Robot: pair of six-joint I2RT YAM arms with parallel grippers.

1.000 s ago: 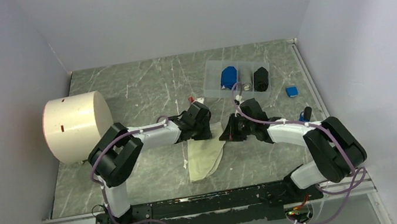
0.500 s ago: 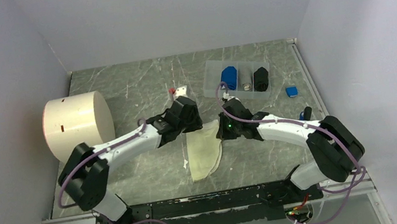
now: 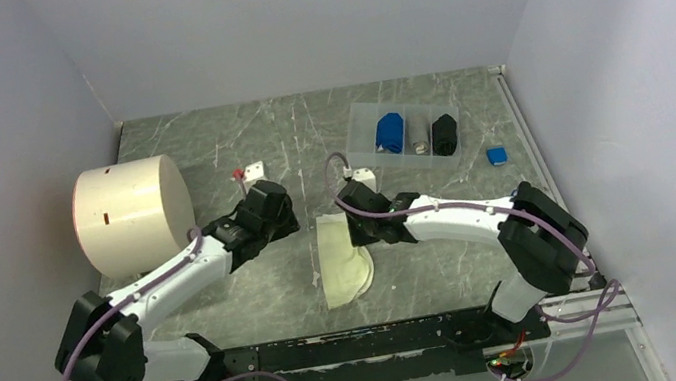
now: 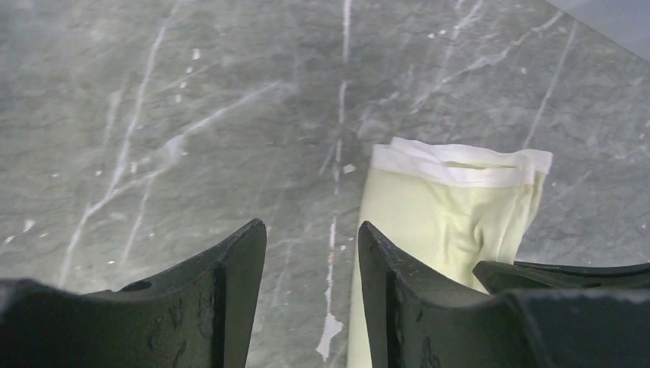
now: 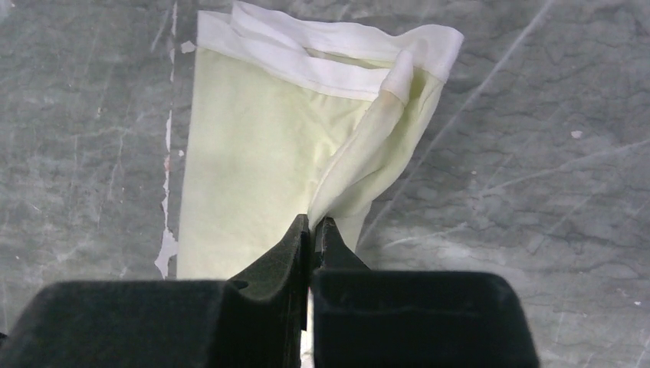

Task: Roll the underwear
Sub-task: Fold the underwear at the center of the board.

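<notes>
The pale cream-yellow underwear lies on the grey marble table, folded lengthwise, its white waistband at the far end. My right gripper is shut on a fold of its right edge, lifting that edge a little. To the left of the garment and apart from it, my left gripper stands open over bare table, nothing between its fingers. A royal blue bundle, apparently the other underwear, rests in the clear tray.
A big cream cylinder stands at the left. The clear tray at the back also holds a black item. A small blue block lies right of it.
My left gripper opened and drew back to the left, off the underwear. My right gripper moved left with the garment's right edge, so the cloth now lies narrower.
</notes>
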